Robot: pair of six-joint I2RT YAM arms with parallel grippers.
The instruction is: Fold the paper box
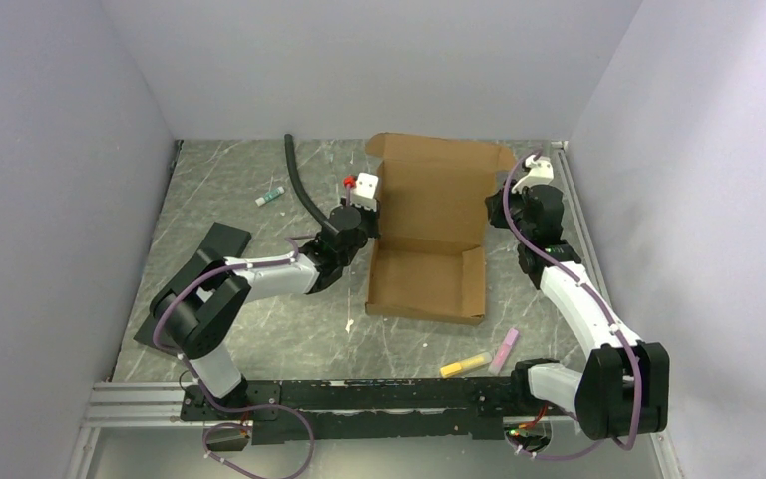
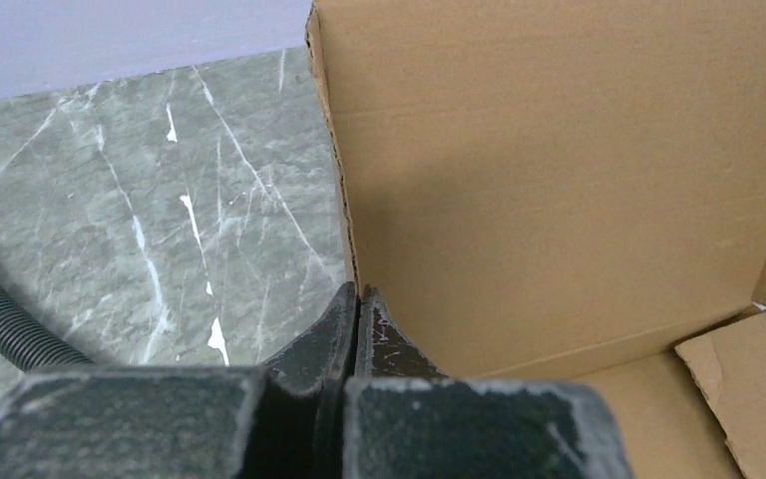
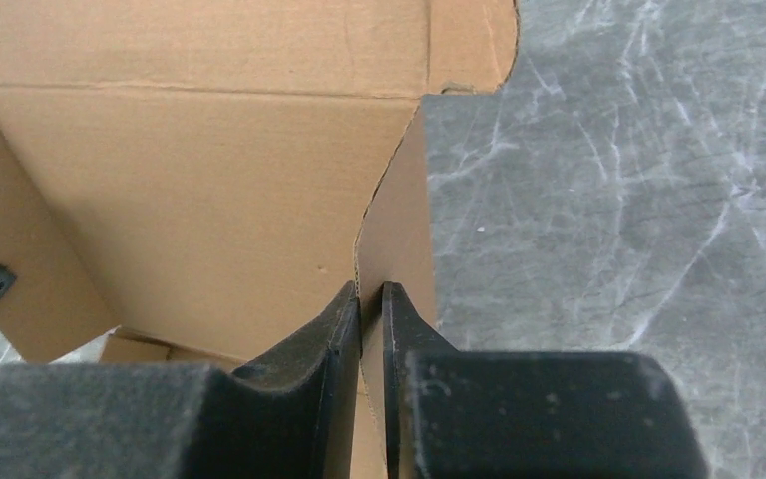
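Grey marbled table (image 1: 209, 190) between pale walls. Centre of the top view: paper box (image 1: 429, 230), tray open, lid panel raised toward the frame's top. Pinched tight on its left wall edge: left gripper (image 2: 359, 299). Clamped on the right side flap: right gripper (image 3: 371, 299).

One paper box (image 1: 429, 215) of brown cardboard, one black corrugated hose (image 1: 297, 185) and one flat black pad (image 1: 221, 241), all on one grey marbled surface (image 1: 219, 180). Three small stick-shaped items, namely one white tube with a green end (image 1: 270, 197), one yellow marker (image 1: 466, 365) and one pink marker (image 1: 504, 349), plus one tiny white scrap (image 1: 349, 325). Two arms, left arm (image 1: 259, 274) and right arm (image 1: 578, 299), with two claws, left claw (image 2: 359, 297) and right claw (image 3: 371, 291).
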